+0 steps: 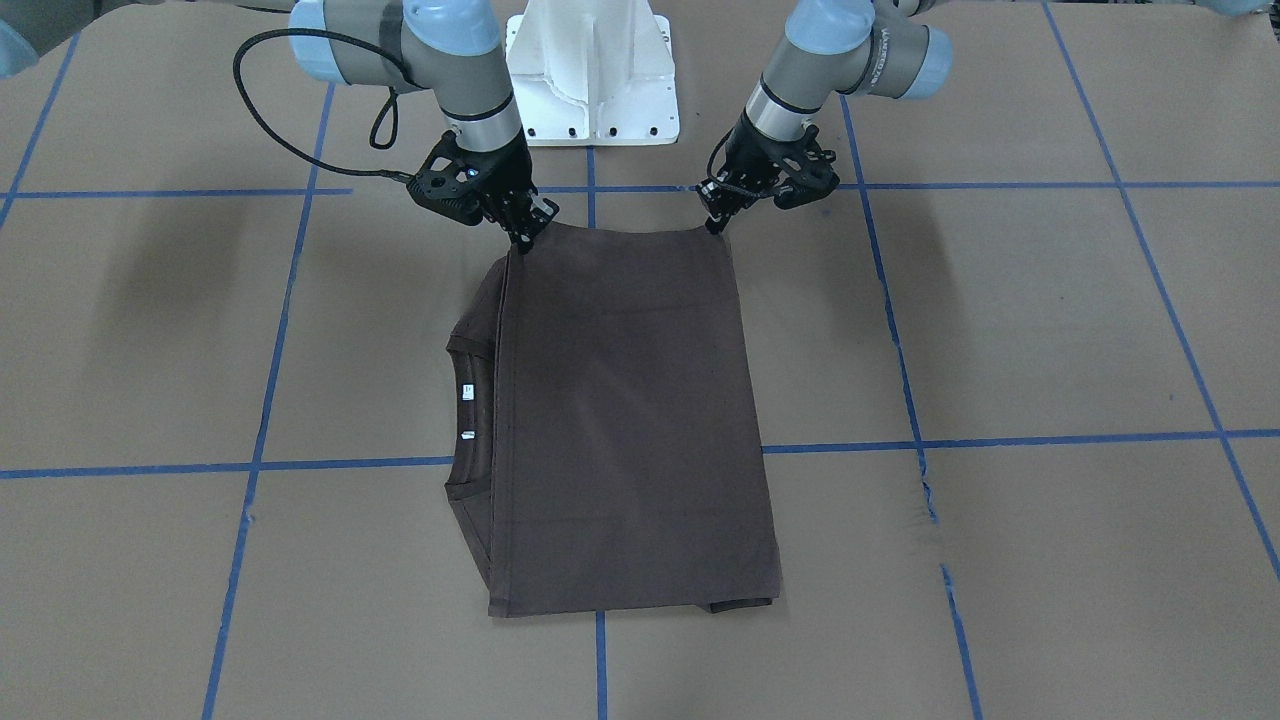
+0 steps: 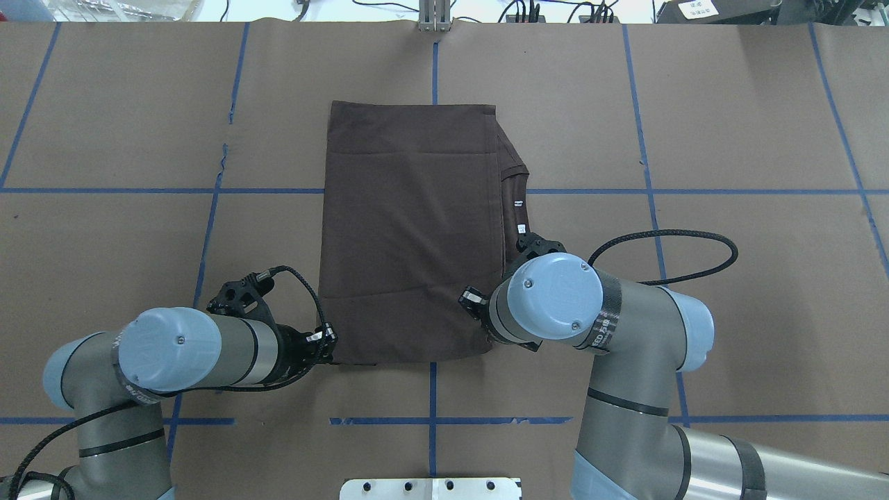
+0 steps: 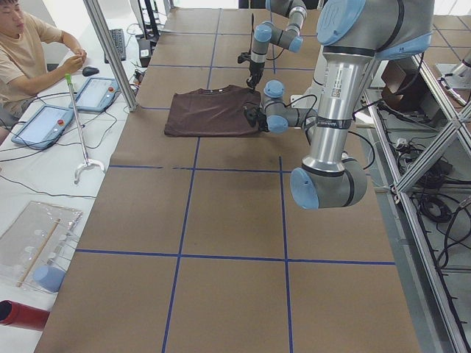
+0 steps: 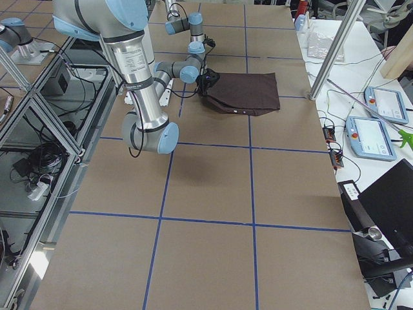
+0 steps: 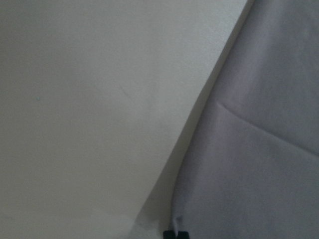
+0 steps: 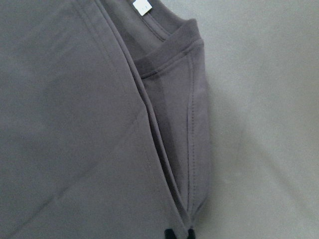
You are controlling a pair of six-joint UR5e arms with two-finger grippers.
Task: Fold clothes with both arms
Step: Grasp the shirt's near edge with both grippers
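shirt folded, lying on table | left gripper pinching one robot-side corner | right gripper seemingly pinching the other

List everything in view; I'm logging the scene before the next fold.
dark brown fabric T-shirt: one, brown, folded at table centre, collar toward robot's right
brown paper-covered table: one, brown with blue tape grid
white metal pedestal base: one, white, between the arms
seated person in beige shirt: one, across the table from the robot
grey metal arms: two, grey with light-blue caps
left end effector: one, black, shut on shirt's robot-side corner
right end effector: one, black, shut on shirt's other robot-side corner
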